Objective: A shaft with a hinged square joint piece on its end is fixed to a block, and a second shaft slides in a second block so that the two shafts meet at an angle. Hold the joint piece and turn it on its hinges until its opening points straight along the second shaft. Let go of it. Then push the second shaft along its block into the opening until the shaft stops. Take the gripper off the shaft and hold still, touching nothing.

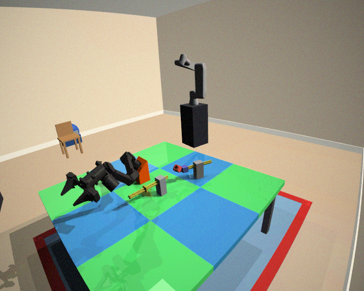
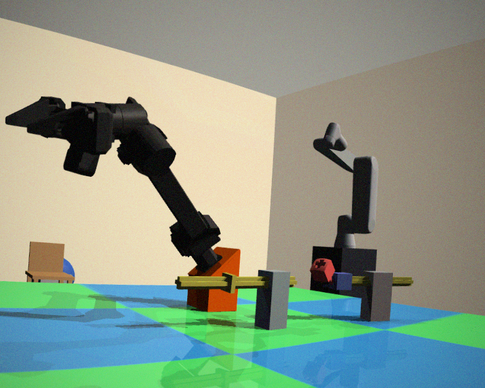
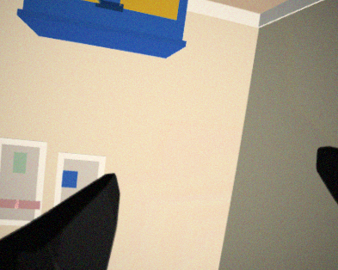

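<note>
The red joint piece [image 1: 177,168] [image 2: 322,269] has a cross-shaped opening and sits tilted beside a purple-blue square part [image 1: 184,169] [image 2: 343,280] on the end of the first yellow shaft [image 1: 208,162] [image 2: 403,281]. That shaft passes through a grey-brown block [image 1: 198,170] [image 2: 376,296]. The second yellow shaft [image 1: 137,193] [image 2: 201,282] has a square collar and passes through a grey block [image 1: 161,185] [image 2: 272,300]. Its far end stands apart from the joint piece. My gripper [image 1: 67,199] [image 2: 17,125] [image 3: 217,171] is open and empty, raised well away from both shafts, beyond the collar side.
An orange wedge [image 1: 143,172] [image 2: 223,292] stands under the arm's base, close behind the second shaft. The checkered table [image 1: 204,219] [image 2: 88,346] carries both blocks. A grey arm [image 1: 200,80] [image 2: 364,194] on a black pedestal stands beyond the table. The wrist view shows walls and a blue object [image 3: 101,39].
</note>
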